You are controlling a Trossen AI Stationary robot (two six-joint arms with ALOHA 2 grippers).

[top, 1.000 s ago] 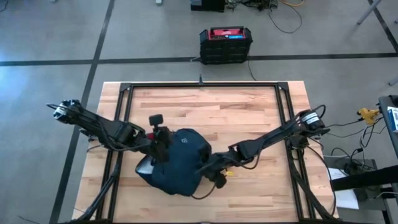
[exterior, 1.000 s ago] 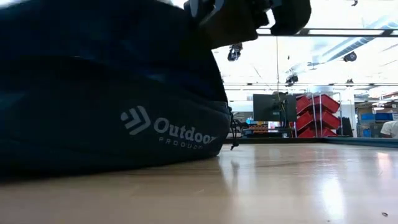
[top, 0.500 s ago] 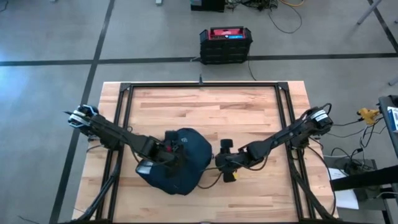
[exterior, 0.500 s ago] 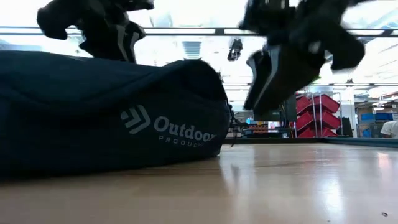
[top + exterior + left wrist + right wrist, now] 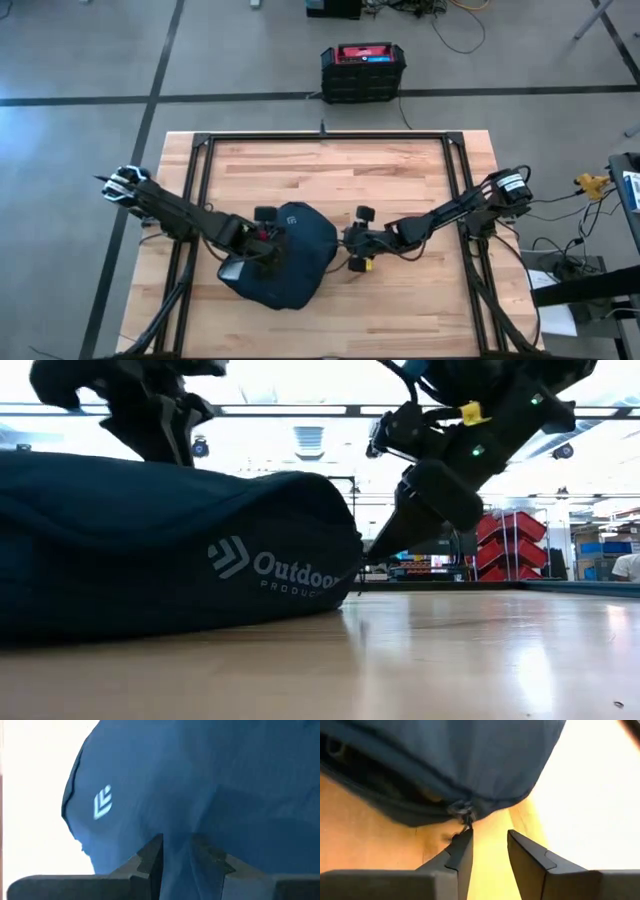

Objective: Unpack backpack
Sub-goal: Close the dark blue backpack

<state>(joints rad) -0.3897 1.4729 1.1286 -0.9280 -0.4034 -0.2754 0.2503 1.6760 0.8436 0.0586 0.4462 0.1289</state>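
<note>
Navy backpack [image 5: 285, 255] lies flat on the wooden table [image 5: 400, 180], left of centre toward the near edge; white logo [image 5: 294, 225] faces up, and the low view shows "Outdoor" lettering on its side. Left gripper [image 5: 272, 240] sits on the backpack's left upper surface; in the left wrist view its fingers [image 5: 150, 857] stand a narrow gap apart with a raised fold of navy fabric running between them, so the fabric appears pinched. Right gripper [image 5: 347, 250] is at the backpack's right edge, low to the table; in the right wrist view its fingers [image 5: 462, 847] are parted with bare wood between them, and a small metal zipper pull [image 5: 462, 812] hangs at the tip of one finger, not clamped. Black crate [image 5: 362, 70] with red top stands on the floor beyond the far edge.
</note>
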